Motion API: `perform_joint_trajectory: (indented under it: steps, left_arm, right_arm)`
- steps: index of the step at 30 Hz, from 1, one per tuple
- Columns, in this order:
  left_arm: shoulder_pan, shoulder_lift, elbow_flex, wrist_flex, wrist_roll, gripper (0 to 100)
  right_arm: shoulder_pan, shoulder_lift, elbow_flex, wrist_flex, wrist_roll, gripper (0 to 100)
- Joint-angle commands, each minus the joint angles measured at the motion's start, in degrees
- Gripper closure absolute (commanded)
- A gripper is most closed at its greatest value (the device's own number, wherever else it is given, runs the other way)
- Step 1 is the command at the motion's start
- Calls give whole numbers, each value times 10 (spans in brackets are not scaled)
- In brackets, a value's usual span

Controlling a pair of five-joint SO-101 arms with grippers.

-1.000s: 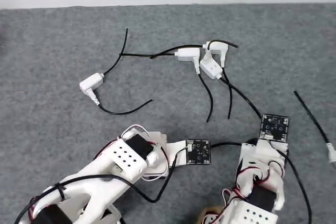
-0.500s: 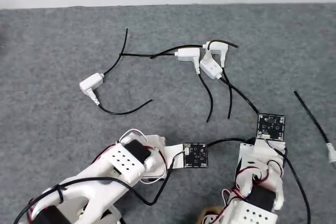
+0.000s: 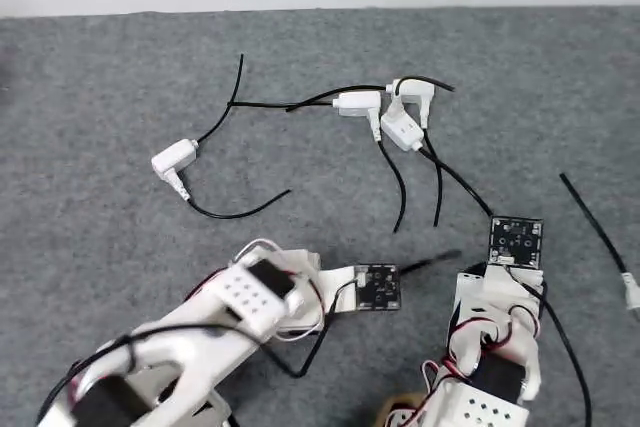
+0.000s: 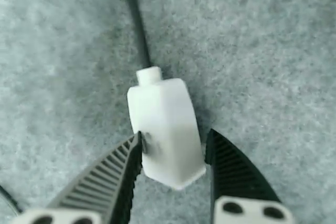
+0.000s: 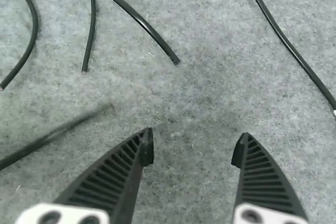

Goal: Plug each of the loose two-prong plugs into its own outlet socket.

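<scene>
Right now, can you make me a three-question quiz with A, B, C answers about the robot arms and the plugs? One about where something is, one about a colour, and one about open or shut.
1. Where is the white plug in the left wrist view?
A) between the left gripper's fingers
B) on top of a box
C) under a cup

2. What colour are the cables?
A) red
B) black
C) yellow

3. How is the right gripper?
A) shut on a plug
B) shut on a cable
C) open, holding nothing

Answers:
1. A, because a dark finger is on each side of the plug.
2. B, because every cable on the grey mat is black.
3. C, because its fingers stand apart with just mat between them.
</scene>
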Motion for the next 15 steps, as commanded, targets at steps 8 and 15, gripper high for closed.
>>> perform_joint_trajectory:
  steps: [8, 15]
  left_arm:
    - [-2, 88, -79, 34, 5, 818]
    - [-18, 85, -145, 69, -3, 816]
  right_arm:
    - [-8, -7, -10, -6, 6, 754]
    - [-8, -7, -10, -6, 6, 754]
